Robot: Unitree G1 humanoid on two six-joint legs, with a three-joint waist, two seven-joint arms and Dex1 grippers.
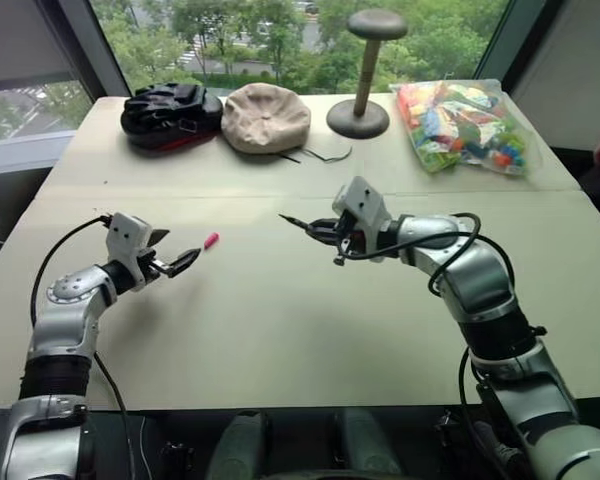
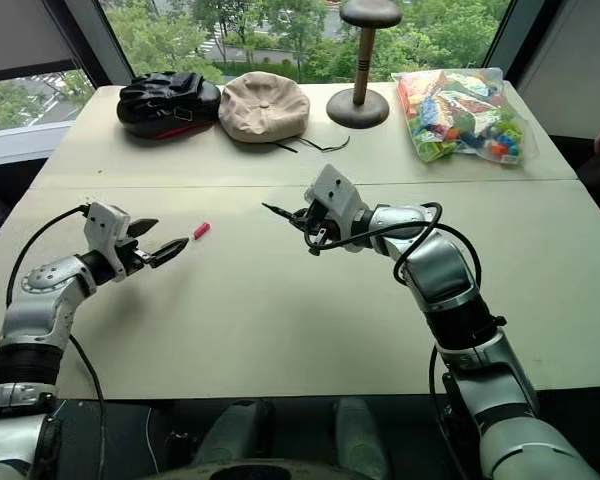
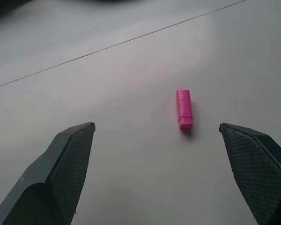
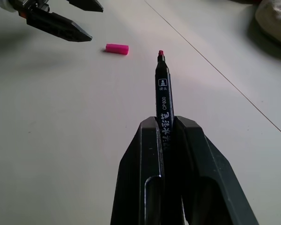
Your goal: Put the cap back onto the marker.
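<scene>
Cap [image 3: 184, 109] lies flat on the table [image 1: 280, 330], just ahead of the left gripper [image 1: 183, 262], whose 2 fingers spread wide, empty. Right of the cap, the right gripper [image 4: 166, 129] holds its fingers clamped on the marker [image 4: 163, 101], tip toward the cap.

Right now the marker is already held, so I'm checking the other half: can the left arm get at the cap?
Probably yes. The cap lies alone on the table, just ahead of the open left gripper, with nothing between them. The right gripper holds the marker off to the side.
</scene>
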